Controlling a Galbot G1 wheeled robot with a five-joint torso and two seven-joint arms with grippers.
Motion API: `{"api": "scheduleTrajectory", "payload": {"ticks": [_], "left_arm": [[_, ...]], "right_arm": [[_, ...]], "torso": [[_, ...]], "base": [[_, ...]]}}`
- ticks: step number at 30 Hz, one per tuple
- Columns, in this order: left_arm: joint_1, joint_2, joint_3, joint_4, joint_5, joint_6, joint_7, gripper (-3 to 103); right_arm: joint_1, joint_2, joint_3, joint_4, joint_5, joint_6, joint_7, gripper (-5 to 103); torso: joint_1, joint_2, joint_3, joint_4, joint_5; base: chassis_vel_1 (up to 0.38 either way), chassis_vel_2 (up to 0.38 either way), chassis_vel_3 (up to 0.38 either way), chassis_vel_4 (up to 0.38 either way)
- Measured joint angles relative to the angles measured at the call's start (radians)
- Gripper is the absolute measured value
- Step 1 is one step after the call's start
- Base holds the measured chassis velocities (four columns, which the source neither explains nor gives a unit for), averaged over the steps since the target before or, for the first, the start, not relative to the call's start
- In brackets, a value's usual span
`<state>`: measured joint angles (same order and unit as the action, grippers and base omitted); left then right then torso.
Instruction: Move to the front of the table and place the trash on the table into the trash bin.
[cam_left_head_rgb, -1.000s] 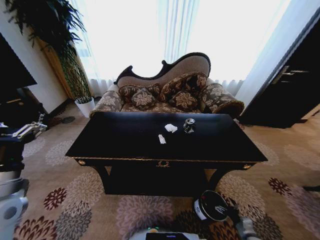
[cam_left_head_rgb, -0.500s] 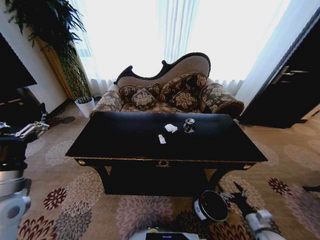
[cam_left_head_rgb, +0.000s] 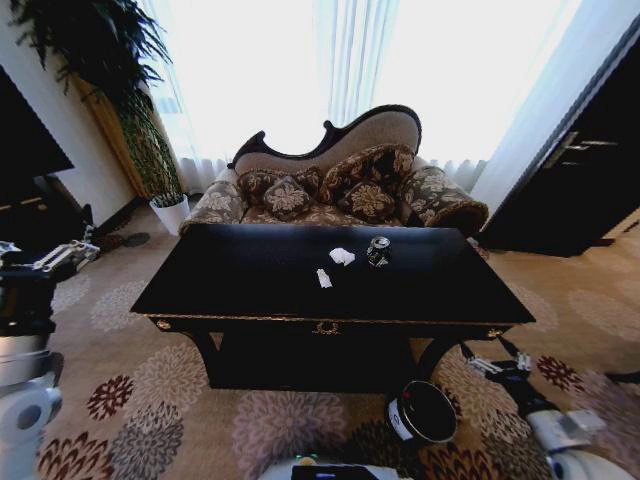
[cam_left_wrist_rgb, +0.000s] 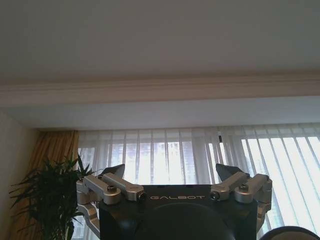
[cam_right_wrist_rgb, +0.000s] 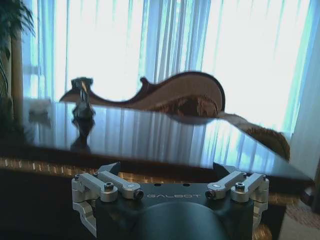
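Standing at the table's (cam_left_head_rgb: 250, 280) one o'clock, the light, crushable can (cam_left_head_rgb: 378, 250) suits a mid-body grip; both grippers, right (cam_left_head_rgb: 493, 359) and left (cam_left_head_rgb: 58, 256), gape wide.

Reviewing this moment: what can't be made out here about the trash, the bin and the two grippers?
- Trash bin, head view: its inside is dark, so any contents are hidden.
- Small white scrap and paper wad on the table: too small to identify.
- Drink can, right wrist view: a backlit silhouette, no markings readable.
- Left gripper: fingertips can be made out in the left wrist view.
- Right gripper: fingertips can be made out in the right wrist view.
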<state>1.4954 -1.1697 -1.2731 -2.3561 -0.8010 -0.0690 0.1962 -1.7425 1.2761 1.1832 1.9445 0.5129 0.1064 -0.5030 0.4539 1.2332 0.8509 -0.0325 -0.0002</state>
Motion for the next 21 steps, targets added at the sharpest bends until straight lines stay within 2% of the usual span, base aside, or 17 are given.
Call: {"api": "scheduleTrajectory", "payload": {"ticks": [1, 5, 8, 11, 15, 21], "left_arm": [[0.000, 0.000, 0.000, 0.000, 0.000, 0.000, 0.000, 100], [0.006, 0.015, -0.028, 0.005, -0.022, 0.002, -0.014, 100], [0.010, 0.027, -0.052, 0.008, -0.039, 0.009, -0.027, 100], [0.015, 0.040, -0.083, 0.007, -0.065, 0.018, -0.036, 100], [0.026, 0.055, -0.132, 0.003, -0.098, 0.021, -0.037, 100], [0.038, 0.071, -0.174, 0.005, -0.123, 0.021, -0.037, 100]], "right_arm": [[0.000, 0.000, 0.000, 0.000, 0.000, 0.000, 0.000, 100], [-0.001, 0.008, -0.025, 0.102, 0.053, -0.025, 0.095, 100], [0.003, 0.009, -0.049, 0.147, 0.057, -0.032, 0.130, 100], [0.005, 0.006, -0.101, 0.214, 0.056, -0.035, 0.170, 100], [0.028, -0.003, -0.205, 0.319, 0.051, -0.082, 0.256, 100], [0.063, -0.020, -0.323, 0.384, 0.011, -0.120, 0.316, 100]], "torso": [[0.000, 0.000, 0.000, 0.0000, 0.0000], [0.000, 0.000, 0.000, 0.0000, -0.0001], [0.000, 0.000, 0.000, 0.0000, -0.0003], [0.000, 0.000, 0.000, 0.0000, 0.0000], [0.000, 0.000, 0.000, 0.0001, -0.0003], [0.000, 0.000, 0.000, 0.0002, -0.0001]], "base": [[0.000, 0.000, 0.000, 0.000], [0.000, 0.000, 0.000, 0.000], [0.000, 0.000, 0.000, 0.000], [0.000, 0.000, 0.000, 0.000], [0.000, 0.000, 0.000, 0.000], [0.000, 0.000, 0.000, 0.000]]}}
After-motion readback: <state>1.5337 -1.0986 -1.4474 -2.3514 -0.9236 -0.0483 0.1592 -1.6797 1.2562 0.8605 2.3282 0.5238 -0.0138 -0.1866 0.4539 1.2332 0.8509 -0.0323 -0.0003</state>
